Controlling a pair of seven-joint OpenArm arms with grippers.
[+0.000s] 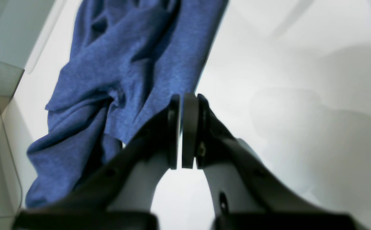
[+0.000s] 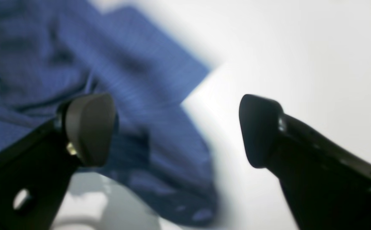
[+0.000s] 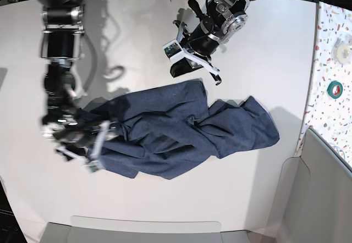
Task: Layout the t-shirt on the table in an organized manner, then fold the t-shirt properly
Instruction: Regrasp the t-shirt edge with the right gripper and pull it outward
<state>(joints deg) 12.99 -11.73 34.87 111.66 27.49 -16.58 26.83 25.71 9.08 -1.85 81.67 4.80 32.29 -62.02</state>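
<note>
The crumpled dark navy-blue heathered cotton t-shirt [image 3: 181, 133] is lying bunched mid-way across the large plain white matte table [image 3: 275, 45], not yet spread flat. The right end effector [image 2: 177, 131] is hanging over the shirt's edge with jaws wide apart, likely lining up a grab. Farther off, the left end effector [image 1: 182, 131] is hovering closed and empty beside the cloth
</note>
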